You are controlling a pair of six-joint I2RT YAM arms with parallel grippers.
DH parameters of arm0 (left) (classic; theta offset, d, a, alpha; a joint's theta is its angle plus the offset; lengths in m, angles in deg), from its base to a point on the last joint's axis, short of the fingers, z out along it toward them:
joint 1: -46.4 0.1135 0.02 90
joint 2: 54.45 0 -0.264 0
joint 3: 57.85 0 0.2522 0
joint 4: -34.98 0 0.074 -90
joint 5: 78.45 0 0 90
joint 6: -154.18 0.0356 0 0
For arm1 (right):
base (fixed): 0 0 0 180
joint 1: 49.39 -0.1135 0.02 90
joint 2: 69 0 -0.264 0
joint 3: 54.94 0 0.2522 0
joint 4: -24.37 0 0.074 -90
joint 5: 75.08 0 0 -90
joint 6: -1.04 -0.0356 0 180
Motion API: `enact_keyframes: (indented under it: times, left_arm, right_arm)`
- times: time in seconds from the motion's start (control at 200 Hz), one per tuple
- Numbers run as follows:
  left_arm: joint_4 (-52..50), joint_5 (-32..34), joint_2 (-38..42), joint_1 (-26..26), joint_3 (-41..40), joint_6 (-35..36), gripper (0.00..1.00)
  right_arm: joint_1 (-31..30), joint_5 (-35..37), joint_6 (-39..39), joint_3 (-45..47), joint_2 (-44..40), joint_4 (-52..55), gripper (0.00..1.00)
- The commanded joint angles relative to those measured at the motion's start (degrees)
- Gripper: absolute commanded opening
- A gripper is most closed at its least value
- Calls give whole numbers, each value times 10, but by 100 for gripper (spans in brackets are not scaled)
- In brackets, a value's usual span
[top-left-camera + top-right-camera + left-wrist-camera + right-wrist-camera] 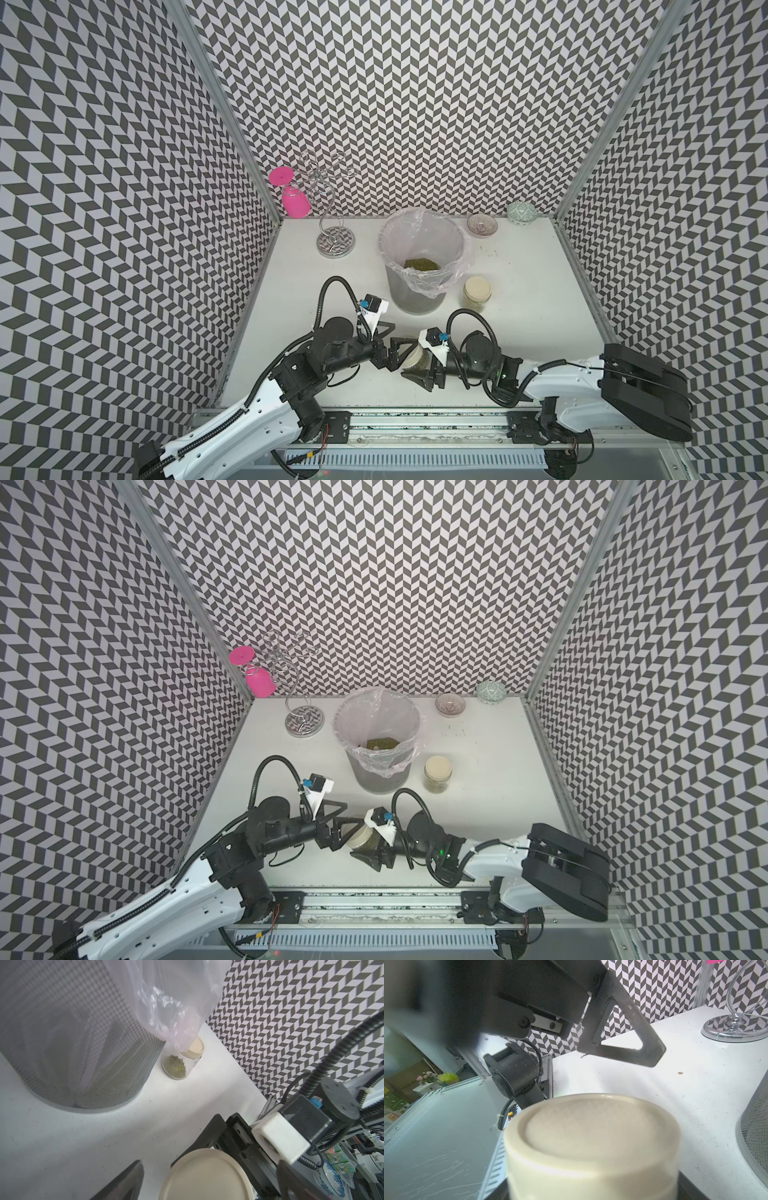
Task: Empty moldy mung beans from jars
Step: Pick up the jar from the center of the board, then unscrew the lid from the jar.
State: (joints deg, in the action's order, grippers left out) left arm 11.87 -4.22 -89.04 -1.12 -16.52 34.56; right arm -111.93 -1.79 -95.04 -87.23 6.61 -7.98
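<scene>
At table (519,332) front edge, right end effector (405,359) grips jar (422,363); left end effector (388,345) spread wide

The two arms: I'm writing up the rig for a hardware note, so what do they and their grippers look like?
The left arm and right arm have white shells, black joints and black corrugated cables looping over the wrists. The left gripper and right gripper are black with flat, triangular open-frame fingers. Each wrist carries a white camera block with a blue connector.
</scene>
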Motion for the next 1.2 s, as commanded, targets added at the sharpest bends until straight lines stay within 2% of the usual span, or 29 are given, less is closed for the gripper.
enact_keyframes:
  times: [0.0, 0.391, 0.751, 1.197]
  left_arm:
    - [69, -58, 21, 15, -16, 19, 100]
    - [371, -198, 52, 16, -150, 36, 100]
    - [459, -263, -4, 15, -164, 53, 100]
    - [455, -273, -93, 2, -126, 155, 100]
  right_arm:
    - [17, -34, -14, 5, -51, -27, 66]
    - [52, -97, -31, 18, -211, 71, 67]
    - [58, -147, -21, -5, -217, 112, 67]
    - [62, -198, -17, -27, -215, 132, 67]
